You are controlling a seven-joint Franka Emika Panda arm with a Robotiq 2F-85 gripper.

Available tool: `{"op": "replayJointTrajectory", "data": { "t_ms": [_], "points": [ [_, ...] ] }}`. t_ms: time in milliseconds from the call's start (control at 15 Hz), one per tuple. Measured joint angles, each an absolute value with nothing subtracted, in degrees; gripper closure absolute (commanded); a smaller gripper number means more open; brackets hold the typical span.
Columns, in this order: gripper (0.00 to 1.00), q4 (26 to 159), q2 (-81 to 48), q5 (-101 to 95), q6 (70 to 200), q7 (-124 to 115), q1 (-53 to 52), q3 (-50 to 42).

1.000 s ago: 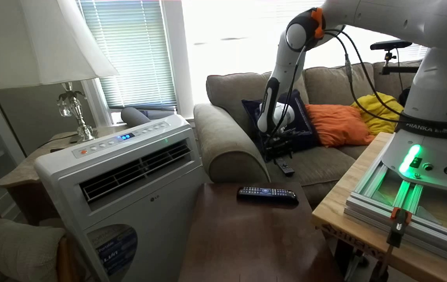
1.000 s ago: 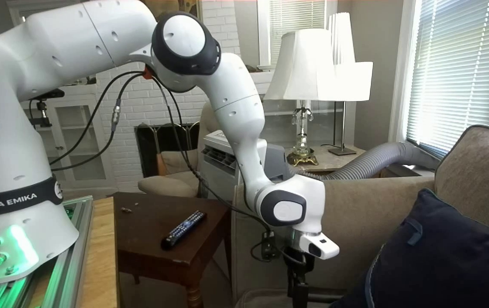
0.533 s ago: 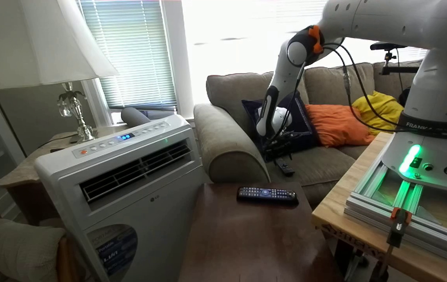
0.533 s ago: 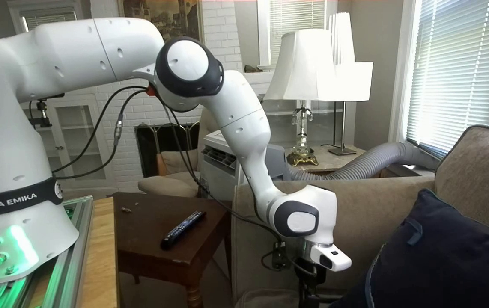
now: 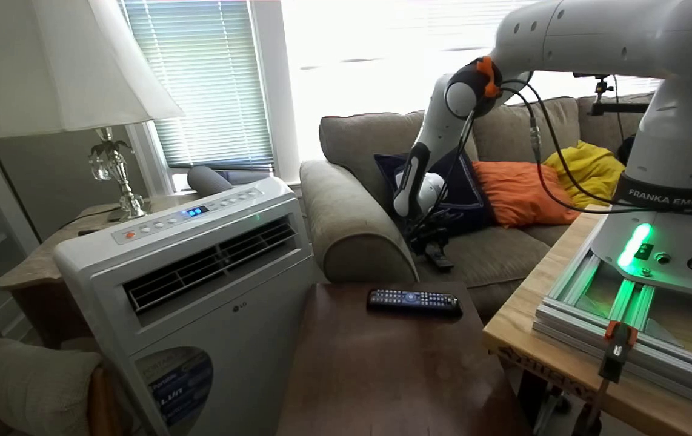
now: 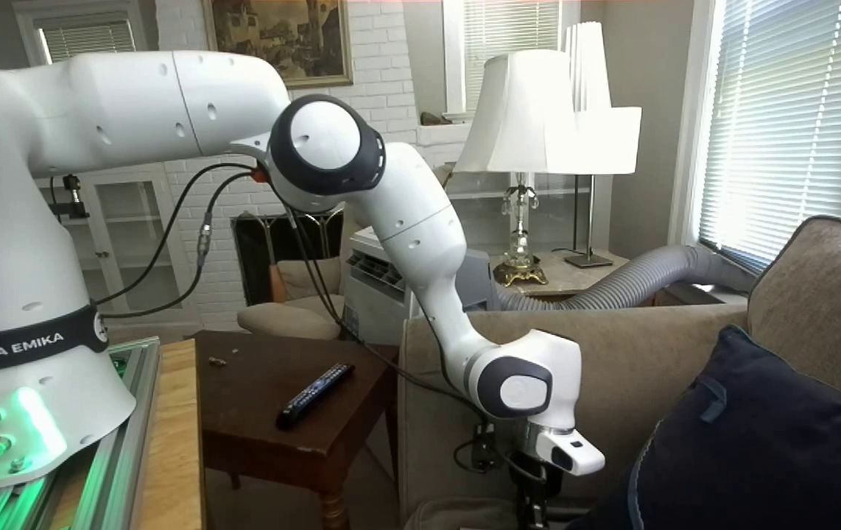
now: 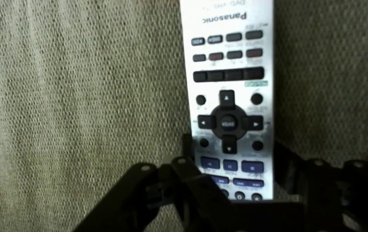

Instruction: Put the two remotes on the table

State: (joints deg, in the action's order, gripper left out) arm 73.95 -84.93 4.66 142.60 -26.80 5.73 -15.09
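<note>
— Wrist view first: where's the thing you want?

— Right between my jaws. The Panasonic remote [image 7: 229, 100] lies face up on the sofa [image 7: 90, 103], its long axis running lengthwise through my gripper [image 7: 234, 149], so closing should squeeze it across its narrow width. The whole move turns on that.

— Got hold of it?

— Can't tell. My jaws sit one along each long side, nearer the blue-button end; whether they're clamped or standing off a little, I can't make out. Most of its length sticks out past me, so a light pinch might let it tip.

— And from outside?

— In an exterior view I'm down at the sofa's seat, partly hiding that remote. The table [image 5: 394, 369] stands just beside the sofa, with the black remote [image 5: 414, 298] on its sofa-side end.

— Anything more?

— In an exterior view the dark blue cushion [image 6: 752, 449] leans on the sofa, near me; the Panasonic remote is out of sight there. Next, I'd judge, calls for a firm pinch, then a lift off the sofa toward the table.
</note>
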Motion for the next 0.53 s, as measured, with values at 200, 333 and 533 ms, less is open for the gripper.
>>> {"op": "replayJointTrajectory", "data": {
  "t_ms": [200,333,533],
  "points": [
    [0.71,74.0,-84.6,4.6,142.3,-26.1,5.7,-15.1],
    [0.71,75.3,-83.2,4.1,142.4,-23.4,5.6,-15.2],
    [0.71,80.2,-79.3,2.1,143.8,-17.2,4.7,-16.2]
  ]
}}
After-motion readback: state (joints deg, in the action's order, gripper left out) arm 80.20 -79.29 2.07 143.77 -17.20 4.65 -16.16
